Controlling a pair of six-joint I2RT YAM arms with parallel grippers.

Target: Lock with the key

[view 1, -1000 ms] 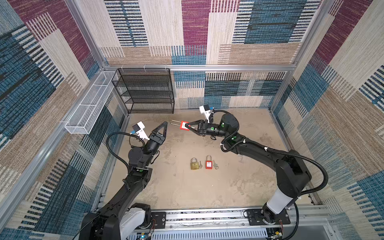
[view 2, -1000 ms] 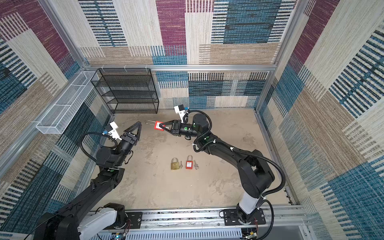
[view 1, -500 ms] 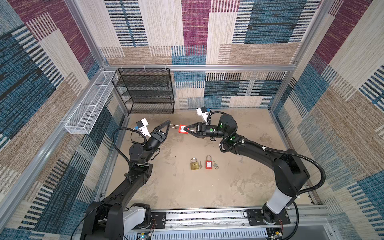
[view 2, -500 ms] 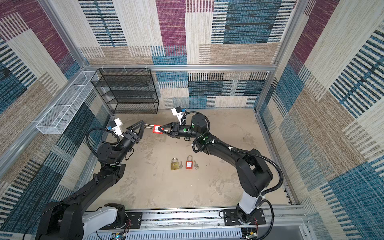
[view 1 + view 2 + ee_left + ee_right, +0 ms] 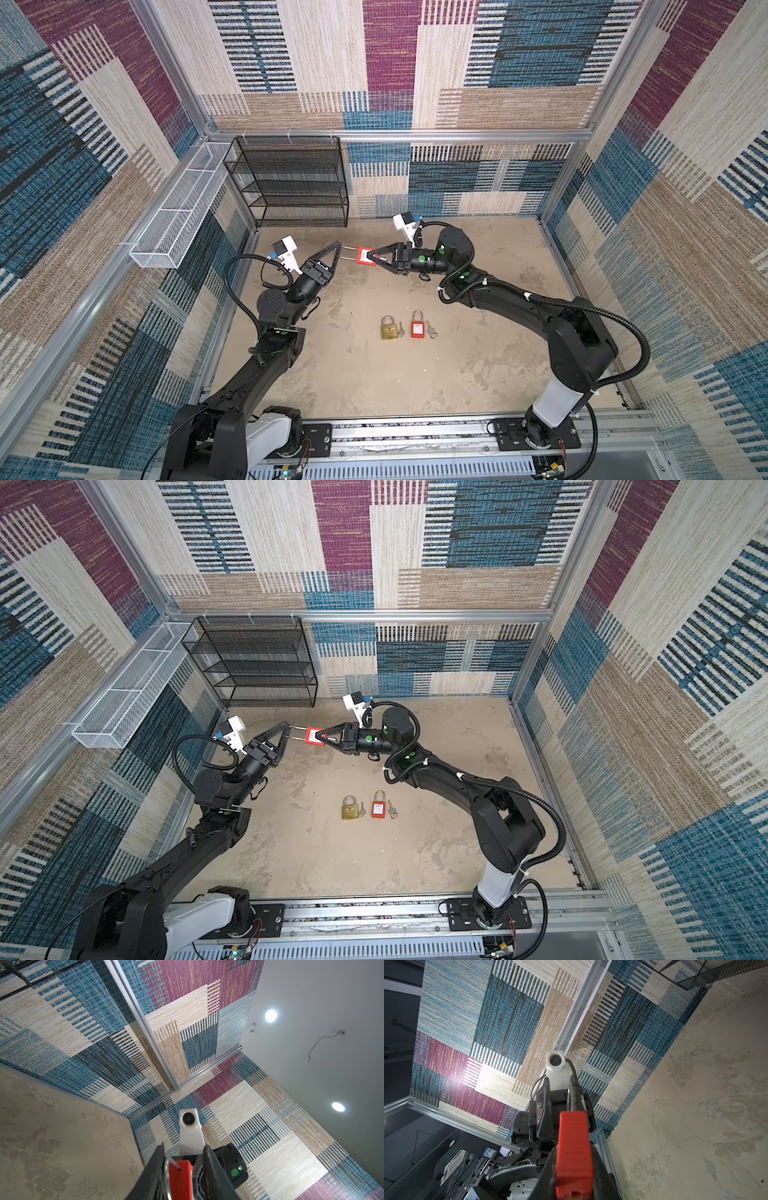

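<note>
Black triangular left gripper (image 5: 337,250), arm raised and reaching inward, jaws flanking the metal shackle (image 5: 349,254); clamped or not, cannot tell. Ribbed red plastic padlock (image 5: 363,254) held mid-air between both arms, pinched by the level right gripper (image 5: 372,257).

Arms stretched inward, left gripper (image 5: 338,248) and right gripper (image 5: 372,255) nearly tip to tip — left jaws ajar, right clamped.

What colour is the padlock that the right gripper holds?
The padlock is red, clearest in the right wrist view.
</note>
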